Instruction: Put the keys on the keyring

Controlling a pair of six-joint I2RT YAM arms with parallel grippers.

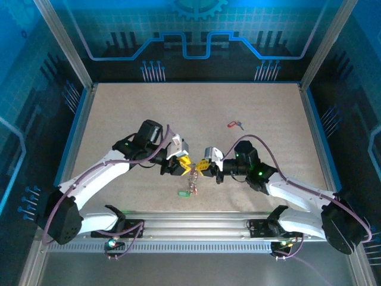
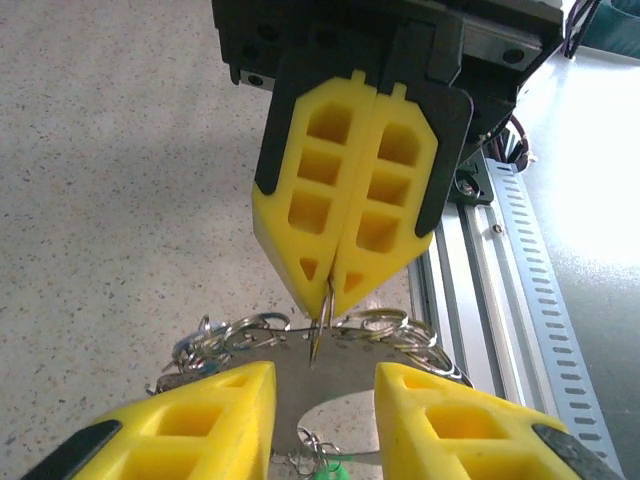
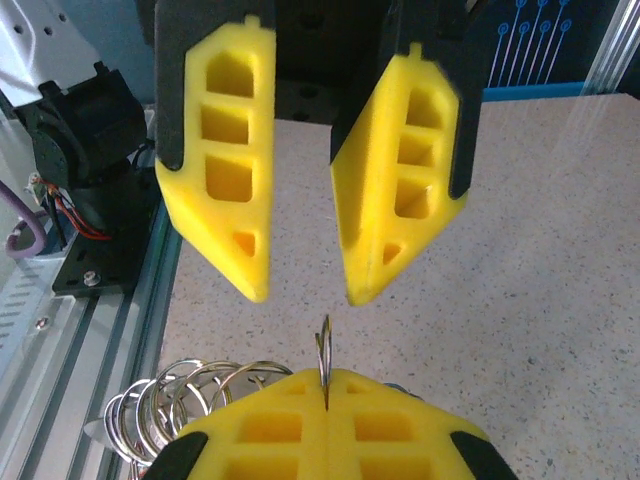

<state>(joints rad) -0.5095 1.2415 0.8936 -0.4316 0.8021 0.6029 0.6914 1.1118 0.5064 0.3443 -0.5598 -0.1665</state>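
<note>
The keyring [image 1: 191, 176] hangs between both grippers near the front middle of the table, a flat metal plate with a cut-out, strung with several silver split rings [image 3: 190, 400]. My right gripper [image 1: 204, 167] is shut on a thin metal ring of it, seen edge-on [image 2: 322, 322] [image 3: 323, 350]. Facing it, my left gripper [image 1: 182, 162] stands open, its yellow fingers [image 2: 200, 415] either side of the ring without touching. A green tag [image 1: 183, 192] dangles lowest, close to the table. The red-tagged key [image 1: 234, 125] lies alone on the table, farther back and right.
The aluminium rail [image 1: 196, 223] runs along the near edge in front of the grippers, also seen in the left wrist view [image 2: 500, 280]. The speckled table [image 1: 178, 113] is ringed by blue walls and frame posts [image 1: 65, 44].
</note>
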